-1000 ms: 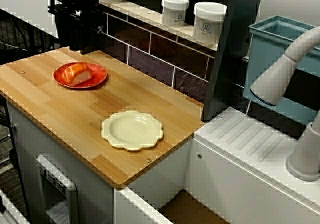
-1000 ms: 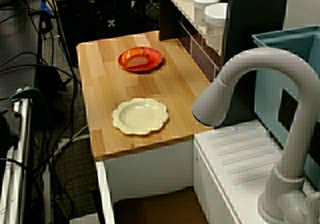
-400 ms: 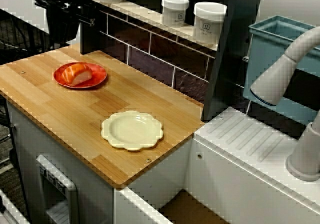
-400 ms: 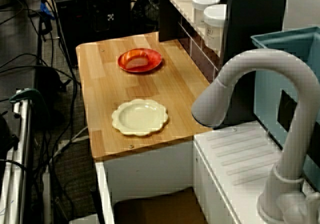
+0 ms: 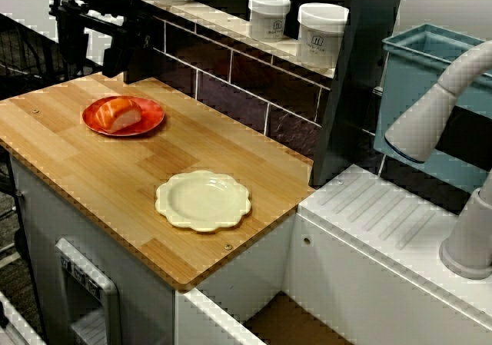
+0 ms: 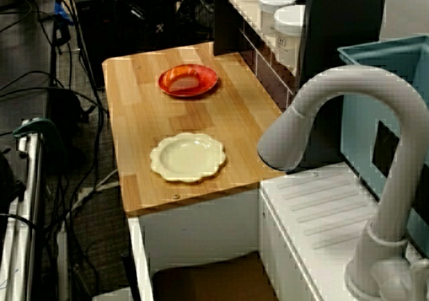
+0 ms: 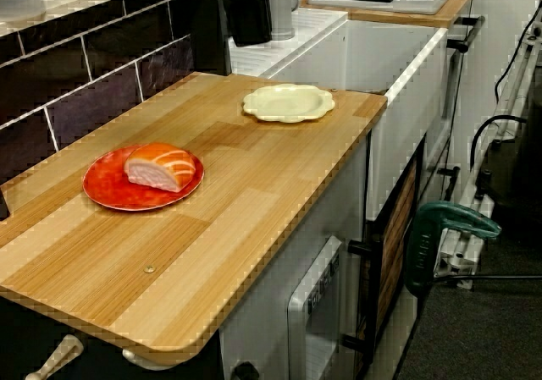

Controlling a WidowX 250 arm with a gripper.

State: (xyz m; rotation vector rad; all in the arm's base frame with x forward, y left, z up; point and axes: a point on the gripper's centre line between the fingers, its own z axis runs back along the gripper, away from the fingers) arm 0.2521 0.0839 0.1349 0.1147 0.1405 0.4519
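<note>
my black gripper hangs behind round red plate; finger gap can't tell, nothing seen held. orange salmon sushi piece likely soft, light, slippery: pinch long sides gently.

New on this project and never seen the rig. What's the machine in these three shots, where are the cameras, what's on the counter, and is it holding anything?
The dark machine at the back of the counter is a single robot arm. Its claw hangs above the far corner, touching nothing, and no object shows in it. It is too dark to tell whether it is open or shut.

Two views look down from the sink side, and one of them peers past a grey faucet. The third looks along the counter from the arm's end.

On the wooden counter lies a red plate with a piece of salmon on it. An empty cream plate lies nearer the sink. Two white jars stand on the shelf behind.
</note>
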